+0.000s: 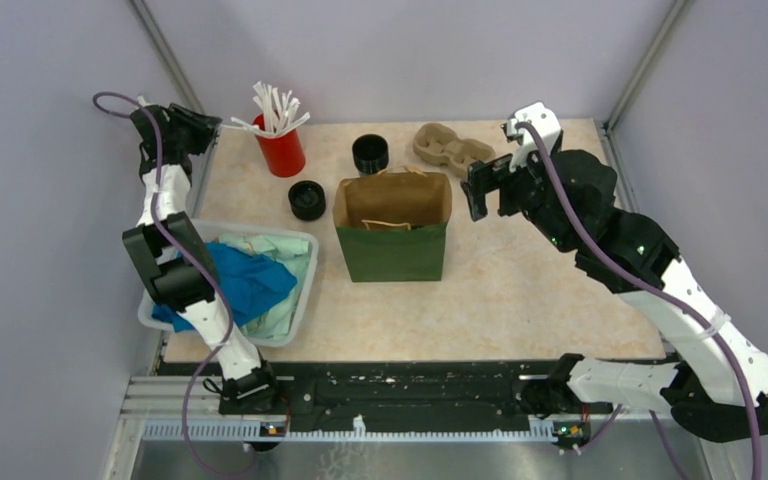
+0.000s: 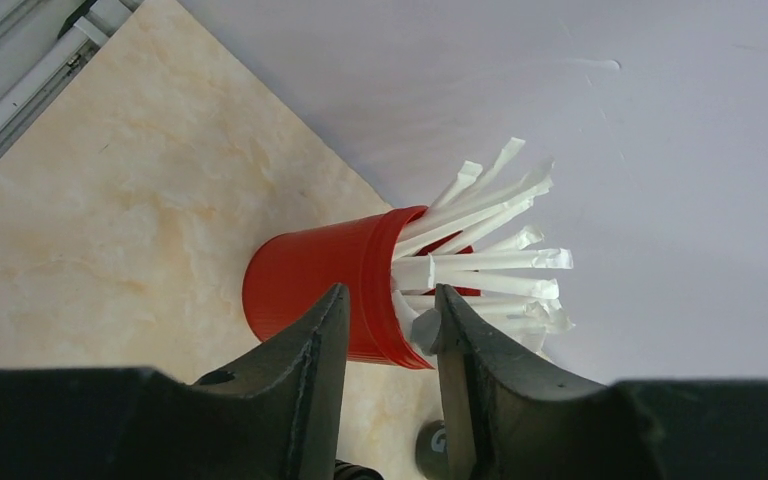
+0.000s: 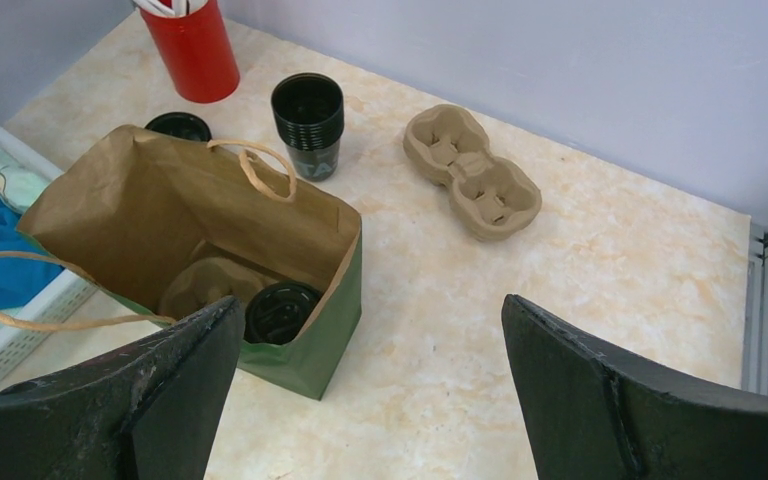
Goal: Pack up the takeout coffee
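A takeout coffee (image 3: 280, 311), black with a round black lid, sits low inside the green and brown paper bag (image 3: 312, 352), beside a brown pulp tray (image 3: 203, 282). Another black lidded cup (image 1: 307, 200) stands on the table left of the bag (image 1: 393, 250). My right gripper (image 3: 370, 305) hangs wide open above the table just right of the bag, nothing between its fingers. My left gripper (image 2: 391, 295) is at the back left, its jaws half closed with a gap. The rim of the red cup (image 2: 300, 285) and its white sticks (image 2: 490, 260) lie just past the fingertips.
A stack of lidless black cups (image 1: 370, 153) and a second pulp tray (image 1: 450, 148) stand behind the bag. A white bin (image 1: 305, 290) with blue and pale green cloths lies at the front left. Grey walls close in the back and both sides.
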{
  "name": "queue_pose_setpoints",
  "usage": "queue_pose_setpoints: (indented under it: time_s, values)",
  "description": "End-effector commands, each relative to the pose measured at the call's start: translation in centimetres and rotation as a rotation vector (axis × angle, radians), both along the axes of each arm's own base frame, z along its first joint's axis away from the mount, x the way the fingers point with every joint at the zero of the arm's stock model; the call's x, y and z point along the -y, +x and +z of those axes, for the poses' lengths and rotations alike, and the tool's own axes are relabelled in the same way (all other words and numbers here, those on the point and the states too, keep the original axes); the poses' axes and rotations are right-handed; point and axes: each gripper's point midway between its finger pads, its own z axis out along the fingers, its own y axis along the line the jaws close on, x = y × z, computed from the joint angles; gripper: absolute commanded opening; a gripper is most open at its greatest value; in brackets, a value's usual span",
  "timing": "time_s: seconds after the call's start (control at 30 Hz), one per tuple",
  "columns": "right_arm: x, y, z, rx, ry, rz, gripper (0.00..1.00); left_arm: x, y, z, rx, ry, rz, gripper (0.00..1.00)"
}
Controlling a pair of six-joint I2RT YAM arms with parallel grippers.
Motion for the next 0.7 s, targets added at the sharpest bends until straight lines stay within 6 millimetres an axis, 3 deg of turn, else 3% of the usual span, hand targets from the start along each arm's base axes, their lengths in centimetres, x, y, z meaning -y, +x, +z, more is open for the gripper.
queue_pose_setpoints:
  time_s: [0.0, 0.17, 0.43, 0.67]
  values:
    - [-0.1, 0.3, 2.3, 0.055, 0.045, -0.008, 0.99, -0.3, 1.5, 4.1, 0.129, 0.042, -0.017, 0.41]
    - [-0.4, 0.6, 2.1, 0.048, 0.051, -0.011, 0.99, -0.5, 2.0, 3.7, 0.121, 0.027, -0.021, 0.28]
    - [-0.7, 0.9, 2.0, 0.043, 0.078, -0.027, 0.99, -0.2, 2.0, 4.7, 0.12, 0.021, -0.037, 0.07]
    - [-1.0, 0.6, 2.0, 0.043, 0.09, 0.0, 0.99, 0.0, 0.3, 5.4, 0.127, 0.049, -0.004, 0.05]
